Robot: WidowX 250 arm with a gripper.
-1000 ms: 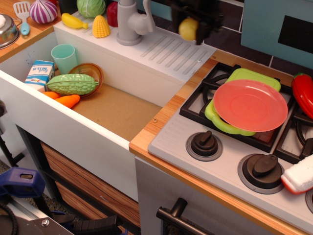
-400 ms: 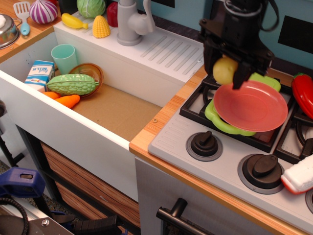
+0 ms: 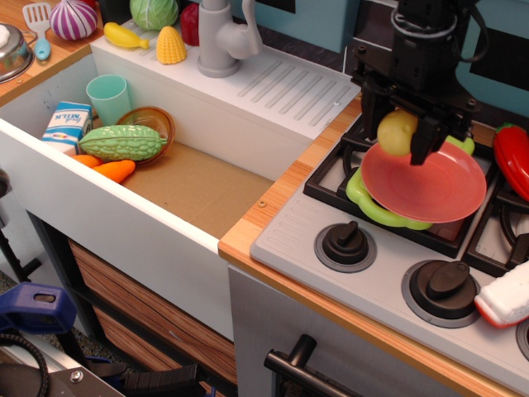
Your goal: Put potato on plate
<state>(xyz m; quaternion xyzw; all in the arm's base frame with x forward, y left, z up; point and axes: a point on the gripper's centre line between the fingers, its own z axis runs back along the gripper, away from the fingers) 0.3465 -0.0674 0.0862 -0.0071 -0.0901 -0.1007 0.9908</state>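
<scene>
The pale-yellow potato (image 3: 397, 132) is held between the black fingers of my gripper (image 3: 400, 137). It hangs just above the left rear rim of the salmon-pink plate (image 3: 426, 179). The plate lies on a lime-green squarish plate (image 3: 369, 198) on the black stove grate. The gripper is shut on the potato and comes down from the top of the view. I cannot tell whether the potato touches the plate.
A red pepper (image 3: 515, 157) lies right of the plate. Stove knobs (image 3: 345, 243) and a white-red toy (image 3: 506, 299) sit at the front. The sink (image 3: 190, 178) at the left holds a green gourd, carrot, milk carton, cup and bowl. Corn (image 3: 170, 45), banana and faucet stand behind.
My gripper has carried the potato from above the drainboard rightward and toward the camera to the plate's left rear rim. Nothing else has moved.
</scene>
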